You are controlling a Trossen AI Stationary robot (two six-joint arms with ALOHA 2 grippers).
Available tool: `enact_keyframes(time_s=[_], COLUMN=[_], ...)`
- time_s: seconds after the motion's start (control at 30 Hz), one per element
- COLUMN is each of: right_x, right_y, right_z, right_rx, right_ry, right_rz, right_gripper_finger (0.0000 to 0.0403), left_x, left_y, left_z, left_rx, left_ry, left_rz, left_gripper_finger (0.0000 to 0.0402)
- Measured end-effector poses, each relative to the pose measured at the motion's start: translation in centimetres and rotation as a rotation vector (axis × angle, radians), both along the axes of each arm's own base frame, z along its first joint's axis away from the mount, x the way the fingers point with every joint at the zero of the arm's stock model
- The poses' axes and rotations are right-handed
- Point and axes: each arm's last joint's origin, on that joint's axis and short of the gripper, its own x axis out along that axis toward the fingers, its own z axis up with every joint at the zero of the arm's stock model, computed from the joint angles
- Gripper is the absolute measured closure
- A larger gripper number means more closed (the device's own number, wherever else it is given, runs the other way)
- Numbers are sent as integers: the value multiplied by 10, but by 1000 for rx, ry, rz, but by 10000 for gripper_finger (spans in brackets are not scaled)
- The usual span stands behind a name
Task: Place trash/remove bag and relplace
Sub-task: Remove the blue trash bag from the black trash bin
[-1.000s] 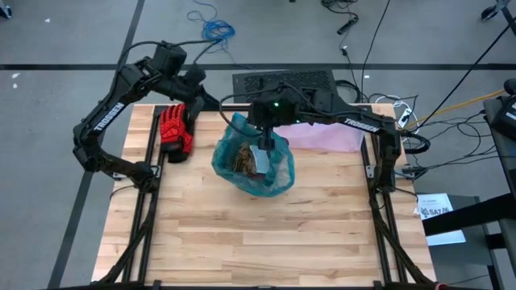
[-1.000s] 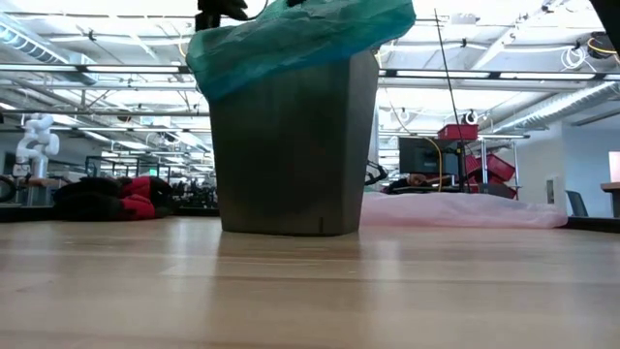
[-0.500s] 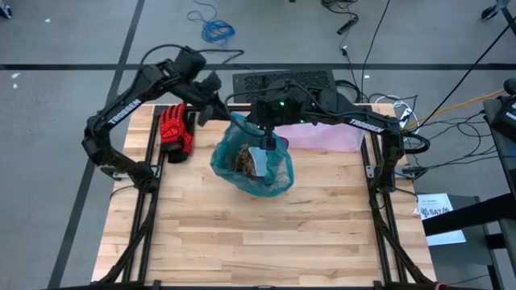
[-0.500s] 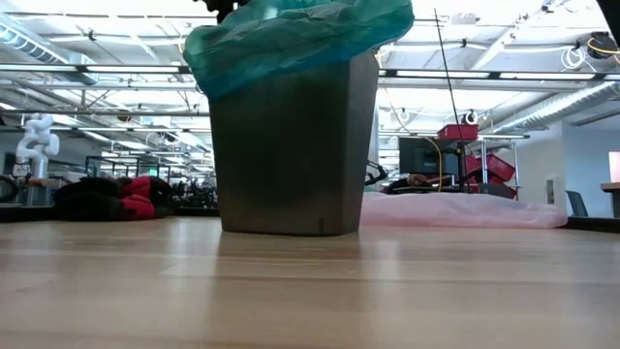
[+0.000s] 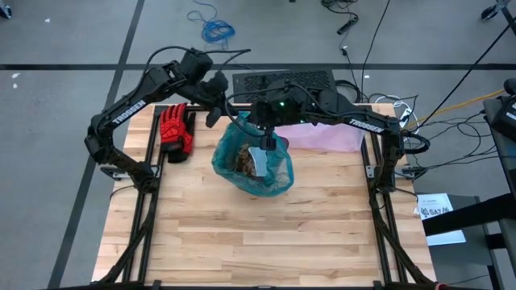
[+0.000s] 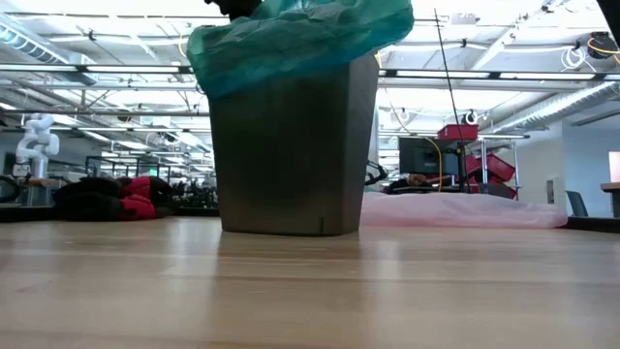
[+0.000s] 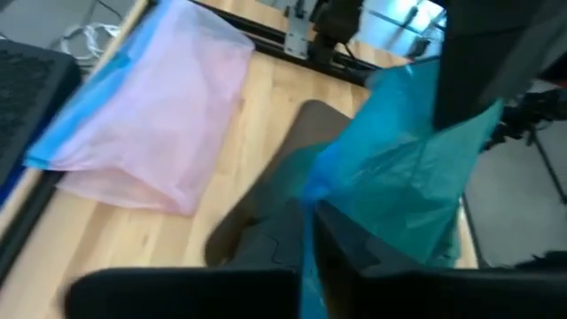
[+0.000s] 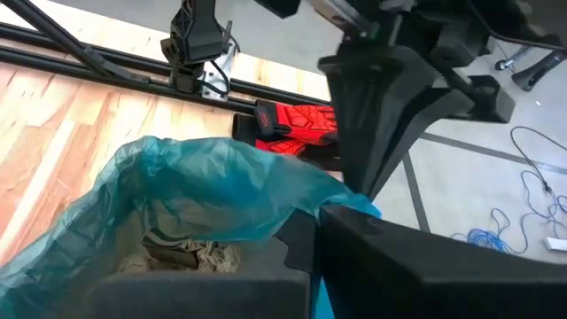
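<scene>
Left hand (image 5: pixel 219 109) reached over the bin's (image 6: pixel 291 145) far rim, closed on the bag's (image 5: pixel 256 161) edge. Right hand (image 5: pixel 266 138) angled down over the rim, pinched shut on the bag. Bag lining the bin mid-bench (image 5: pixel 242 234), holding trash.

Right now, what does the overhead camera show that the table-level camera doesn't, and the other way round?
Only the high view shows both arms: the left gripper and right gripper at the rim of the bag, both shut on it, and brownish trash inside. Only the low view shows the grey bin under the liner and the room behind. Both show the teal bag, the red glove and the pink bag.
</scene>
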Motion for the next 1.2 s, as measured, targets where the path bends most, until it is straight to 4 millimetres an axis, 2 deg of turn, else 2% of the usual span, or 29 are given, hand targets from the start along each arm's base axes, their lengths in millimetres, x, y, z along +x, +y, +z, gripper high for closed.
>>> enact_keyframes(time_s=[0.2, 0.43, 0.53, 0.67, 0.8, 1.0, 1.2], right_x=[-1, -4, -4, -4, -3, -3, -3], right_y=[-2, -9, -9, -8, -6, -6, -2], right_z=[-1, -4, -3, -3, -3, -3, -3], right_rx=[29, 21, 17, 3, -3, 11, 16], right_ry=[1, 33, 29, 30, 31, 26, 25], right_rz=[-24, -143, -145, -129, -121, -127, -121], right_gripper_finger=[403, 389, 373, 360, 358, 358, 357], left_x=[-5, -24, -29, -33, -25, -3, 17], left_y=[-2, -14, -18, -21, -15, 7, 31], left_z=[5, 35, 41, 30, 12, -4, -29], left_rx=[51, 155, 123, 87, 38, 35, -73], left_ry=[5, -62, -77, 35, 173, 189, 200], left_rz=[45, 110, 130, 99, 119, 135, 91], left_gripper_finger=[400, 401, 401, 391, 349, 270, 240])
